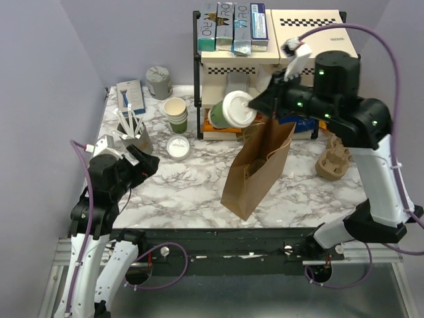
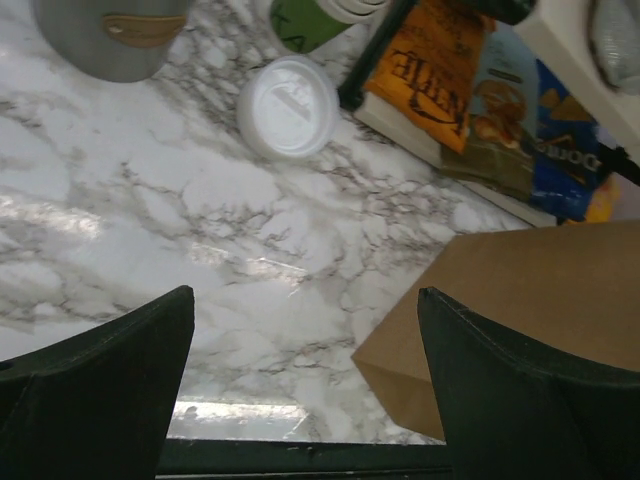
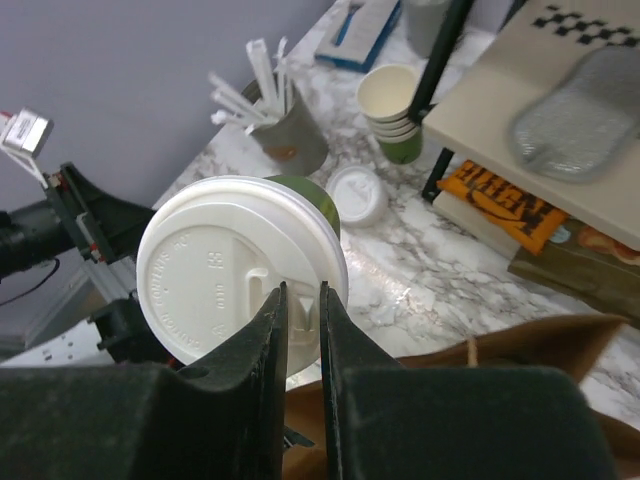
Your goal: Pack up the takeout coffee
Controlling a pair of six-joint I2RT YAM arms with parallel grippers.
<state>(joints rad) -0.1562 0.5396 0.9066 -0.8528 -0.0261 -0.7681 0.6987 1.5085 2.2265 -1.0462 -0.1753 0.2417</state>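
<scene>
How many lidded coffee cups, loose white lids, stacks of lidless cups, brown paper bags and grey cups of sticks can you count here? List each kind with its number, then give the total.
Lidded coffee cup: 1
Loose white lid: 1
Stack of lidless cups: 1
Brown paper bag: 1
Grey cup of sticks: 1
Total: 5

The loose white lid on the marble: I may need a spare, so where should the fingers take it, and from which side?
Pinch the loose lid across its round rim, coming straight down from above: it lies flat and low on the table, so only its outer edge offers opposing faces.
</scene>
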